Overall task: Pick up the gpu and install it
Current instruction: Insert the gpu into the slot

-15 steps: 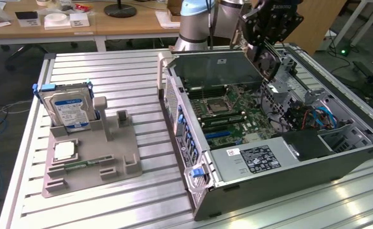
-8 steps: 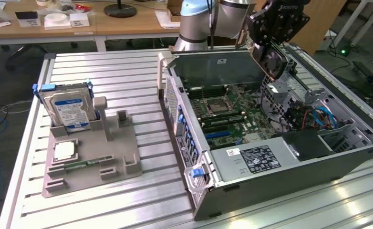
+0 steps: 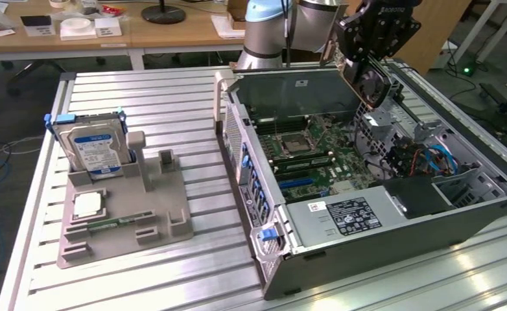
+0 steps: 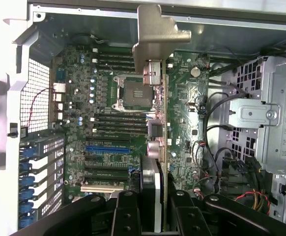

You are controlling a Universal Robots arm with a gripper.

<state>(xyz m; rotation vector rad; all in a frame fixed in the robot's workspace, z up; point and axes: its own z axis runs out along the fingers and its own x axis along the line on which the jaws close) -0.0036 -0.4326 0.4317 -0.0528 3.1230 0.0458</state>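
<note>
Ribbed metal table (image 3: 150, 110) w/ wooden desks (image 3: 106, 39) behind. On it lies an open PC case (image 3: 461, 214), side off, insides facing up.

Gpu (image 3: 372, 84) is up in the air over the case's far part, clear of the board. It's a thin black card w/ a round fan on the face toward the exterior view's left, a brownish edge, and a silver bracket (image 4: 157, 34) at one end. Gripper (image 3: 367, 61) pinches it across its thickness, black fingers (image 4: 128, 211) on both flat faces.

Card stands on edge. Long axis runs from the gripper steeply down toward the case, bracket end farthest from the fingers. Wrist view sees it edge-on.

Under it sits the motherboard (image 3: 310, 162) w/ processor socket (image 4: 133, 93), dark memory slots and a blue slot (image 4: 107, 148). Drive cage (image 4: 261, 113) and loose cables (image 4: 216, 123) sit beside the card, twd the exterior view's right. Power supply (image 3: 344, 217) is at the case's near end.

Well apart, on the exterior view's left, is a grey holder (image 3: 141, 220) w/ a blue-labelled hard drive (image 3: 93, 146) upright in it and a green memory stick (image 3: 106, 225) lying flat.
</note>
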